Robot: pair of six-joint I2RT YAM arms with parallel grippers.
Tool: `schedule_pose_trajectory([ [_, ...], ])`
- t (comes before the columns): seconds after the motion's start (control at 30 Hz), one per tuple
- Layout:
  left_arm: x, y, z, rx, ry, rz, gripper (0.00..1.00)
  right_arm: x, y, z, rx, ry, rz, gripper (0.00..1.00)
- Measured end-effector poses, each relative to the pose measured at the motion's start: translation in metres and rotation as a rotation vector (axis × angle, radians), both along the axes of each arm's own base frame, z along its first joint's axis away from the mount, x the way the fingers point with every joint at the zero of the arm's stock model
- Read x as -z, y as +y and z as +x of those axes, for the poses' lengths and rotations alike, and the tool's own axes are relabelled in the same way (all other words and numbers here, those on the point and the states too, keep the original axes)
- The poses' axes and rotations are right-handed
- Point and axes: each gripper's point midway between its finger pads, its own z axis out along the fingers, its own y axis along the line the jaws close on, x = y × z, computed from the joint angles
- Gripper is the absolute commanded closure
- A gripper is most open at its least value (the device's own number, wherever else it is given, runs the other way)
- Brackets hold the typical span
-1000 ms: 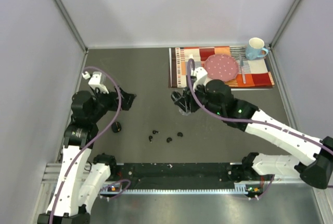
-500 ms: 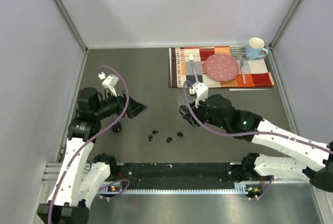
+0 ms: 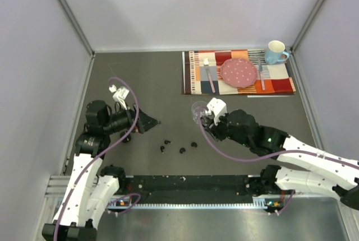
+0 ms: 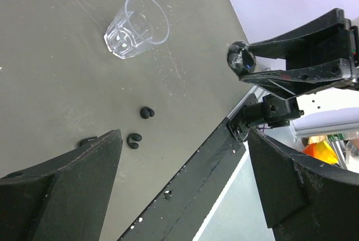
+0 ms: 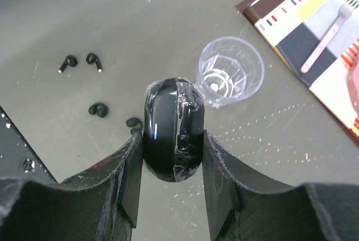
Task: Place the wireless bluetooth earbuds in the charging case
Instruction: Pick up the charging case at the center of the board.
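My right gripper is shut on a black oval charging case wrapped in clear film and holds it above the table; in the top view it is beside the clear plastic cup. Several tiny black earbuds lie loose on the dark table: two stemmed ones and two bean-shaped ones. In the top view they form a small cluster between the arms. My left gripper is open and empty, left of the earbuds.
The clear cup stands upright and empty. A second black oval case lies by the left arm. A striped placemat at the back right carries a pink plate, cutlery and a blue mug.
My right arm has drawn back toward the near edge with the case in its jaws, away from the placemat. My left gripper has swung right and nearer, toward the earbuds.
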Motion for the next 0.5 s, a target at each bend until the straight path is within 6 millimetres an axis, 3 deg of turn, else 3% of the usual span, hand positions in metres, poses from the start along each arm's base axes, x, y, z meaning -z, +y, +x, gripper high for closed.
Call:
schedule_pose_trajectory([
  [0.2, 0.002, -0.003, 0.0, 0.008, 0.008, 0.004, 0.02, -0.012, -0.009, -0.002, -0.017, -0.071, 0.027, 1.0],
  [0.5, 0.017, -0.016, 0.002, 0.027, 0.045, 0.057, 0.02, -0.008, -0.013, -0.001, -0.068, -0.138, -0.03, 1.0],
])
